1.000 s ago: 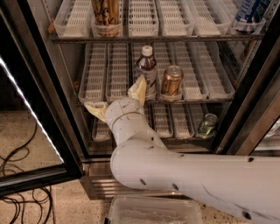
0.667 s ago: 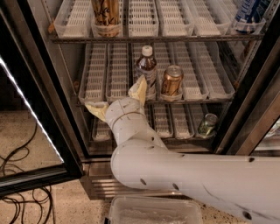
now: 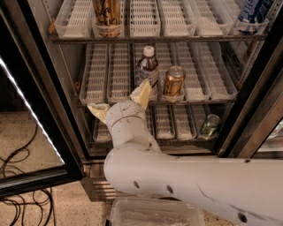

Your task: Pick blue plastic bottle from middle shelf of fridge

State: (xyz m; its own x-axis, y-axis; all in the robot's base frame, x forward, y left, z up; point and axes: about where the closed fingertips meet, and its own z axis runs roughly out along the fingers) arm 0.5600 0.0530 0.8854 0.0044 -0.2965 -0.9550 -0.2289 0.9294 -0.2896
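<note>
The blue plastic bottle (image 3: 147, 67) stands upright on the middle shelf (image 3: 208, 77) of the fridge (image 3: 254, 110). It has a white cap, dark liquid and a pale label. My gripper (image 3: 120, 101) is at the front edge of the middle shelf, low and left of the bottle. It is open and empty, with its tan fingers spread wide. The right finger (image 3: 142, 92) overlaps the bottle's lower part in the view. The left finger (image 3: 98, 110) points left in front of the shelf edge. The white arm (image 3: 177, 176) fills the lower part of the view.
A gold-brown can (image 3: 172, 81) stands right beside the bottle. A tall tan can (image 3: 107, 15) and a blue-white can (image 3: 252, 13) sit on the top shelf. A green container (image 3: 209, 126) is on the bottom shelf. The open door (image 3: 31, 110) is left, with cables (image 3: 17, 172) on the floor.
</note>
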